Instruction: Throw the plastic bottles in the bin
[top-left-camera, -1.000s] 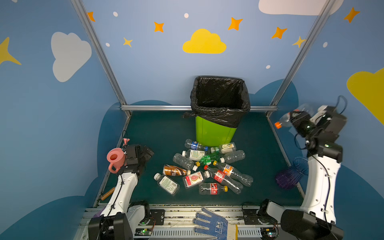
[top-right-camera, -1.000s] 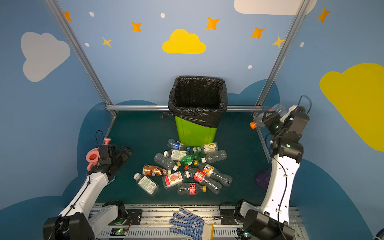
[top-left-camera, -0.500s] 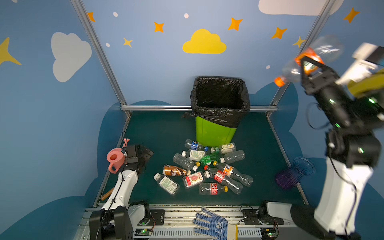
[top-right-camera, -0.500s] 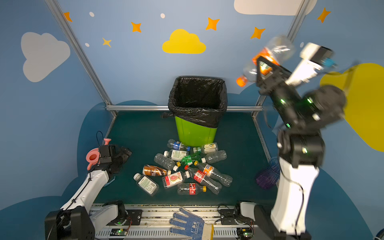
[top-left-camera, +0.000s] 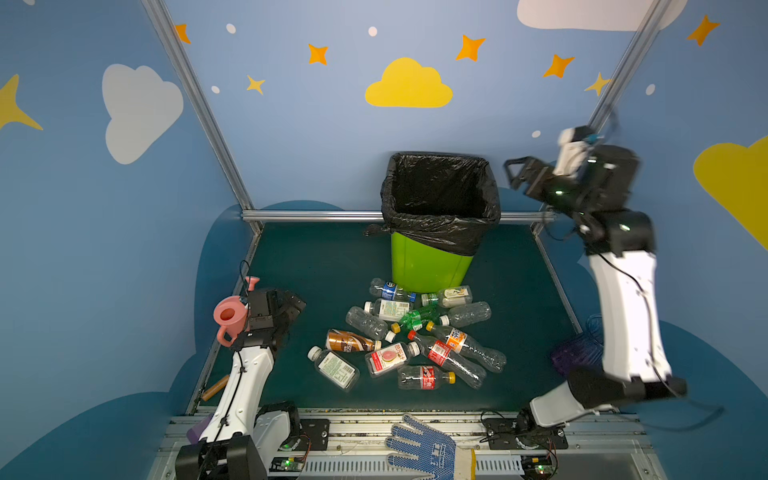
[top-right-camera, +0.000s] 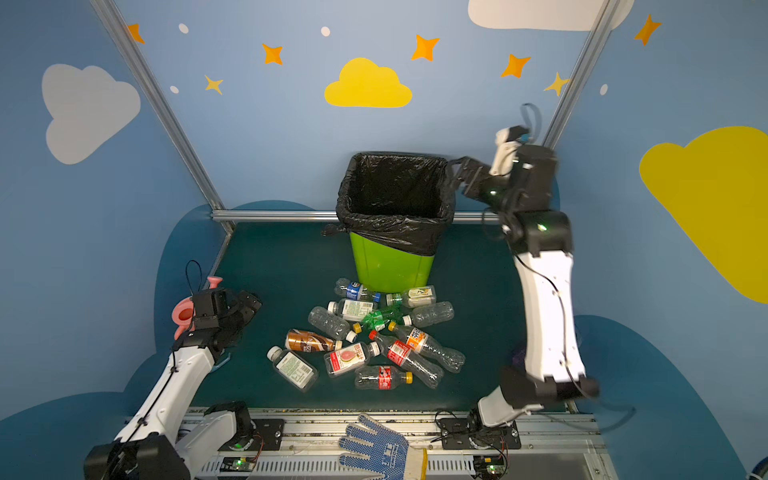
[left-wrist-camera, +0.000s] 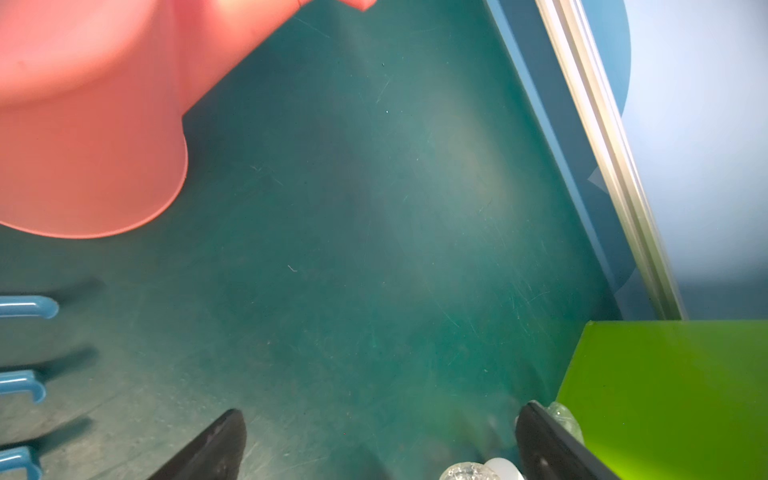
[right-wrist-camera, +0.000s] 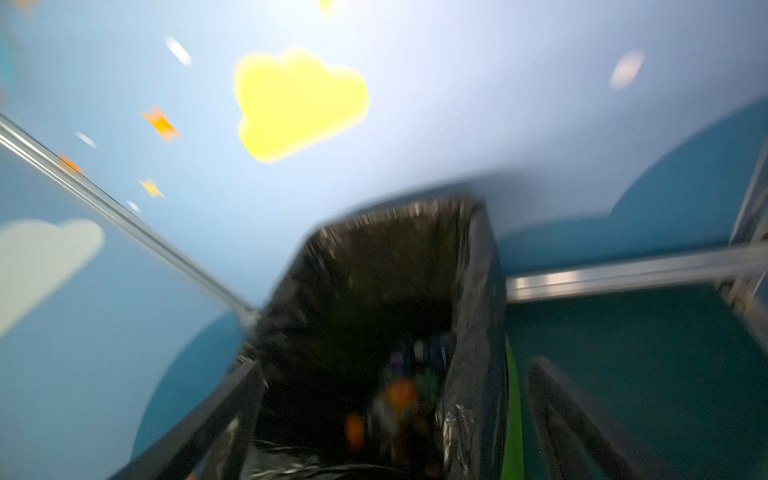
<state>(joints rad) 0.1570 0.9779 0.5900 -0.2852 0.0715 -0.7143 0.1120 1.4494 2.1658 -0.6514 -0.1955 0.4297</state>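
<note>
Top views catch the right tool (top-left-camera: 512, 173) just off the right edge of the bin (top-left-camera: 428, 266), at rim height in the centre-right of the frame. Its jaws are spread wide with nothing between them. Half a second ago the same tool was swung high toward the upper right, clamped on a clear bottle with an orange cap. That bottle is now gone from the tool and shows nowhere in the air or on the counter (top-left-camera: 332, 257).

The right wrist view, badly smeared by motion, looks between the parted fingers (right-wrist-camera: 573, 415) straight down into the black-lined bin (right-wrist-camera: 473, 291). Blurred orange and blue shapes (right-wrist-camera: 399, 395) lie at the bottom. The thrown bottle is probably among them, though the blur makes that hard to confirm.

About a dozen plastic bottles (top-left-camera: 457, 340) lie heaped on the counter just in front of the bin, at the lower centre of both top views, unmoved over the last second. The task looks well short of finished, and the next pick would most likely come from this pile.

At lower left, the left tool (top-left-camera: 297, 305) has not shifted. It sits low beside the pink watering can (top-left-camera: 228, 318), jaws fully apart and empty, as the left wrist view confirms (left-wrist-camera: 380, 436).
</note>
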